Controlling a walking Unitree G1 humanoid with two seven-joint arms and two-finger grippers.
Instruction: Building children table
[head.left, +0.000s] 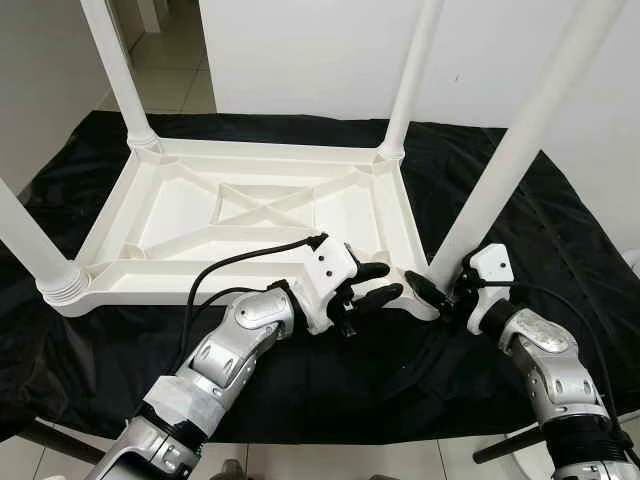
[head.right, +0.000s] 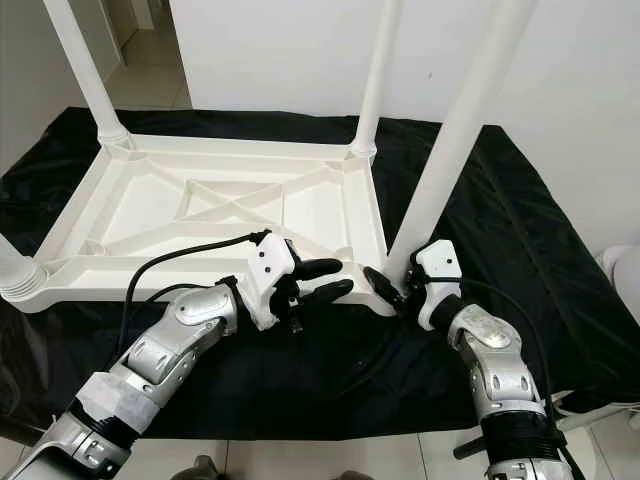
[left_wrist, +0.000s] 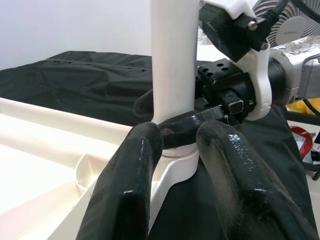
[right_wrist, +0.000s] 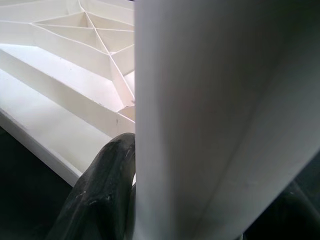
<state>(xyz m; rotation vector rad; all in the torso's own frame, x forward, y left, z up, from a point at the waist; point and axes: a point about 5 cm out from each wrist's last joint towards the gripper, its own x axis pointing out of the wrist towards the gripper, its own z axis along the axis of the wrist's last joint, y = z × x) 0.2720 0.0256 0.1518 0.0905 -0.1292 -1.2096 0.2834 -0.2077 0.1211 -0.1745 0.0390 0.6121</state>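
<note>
A white plastic children's table (head.left: 200, 292) lies upside down on a black cloth, with its legs pointing up. My right gripper (head.left: 436, 291) is shut around the base of the near-right leg (head.left: 510, 150), just above its corner socket. The right wrist view has that leg (right_wrist: 220, 120) pressed against one black finger (right_wrist: 105, 195). My left gripper (head.left: 380, 283) is open and hovers at the table's front rim, just left of the same corner. Its two fingers (left_wrist: 130, 190) point at the leg (left_wrist: 172, 65), and nothing is held between them.
The three other legs stand at the far left (head.left: 120, 70), far right (head.left: 415, 70) and near left (head.left: 30, 250). The black cloth (head.left: 560, 230) covers a work table up to a white wall. A fan (left_wrist: 292, 27) stands beyond the right arm.
</note>
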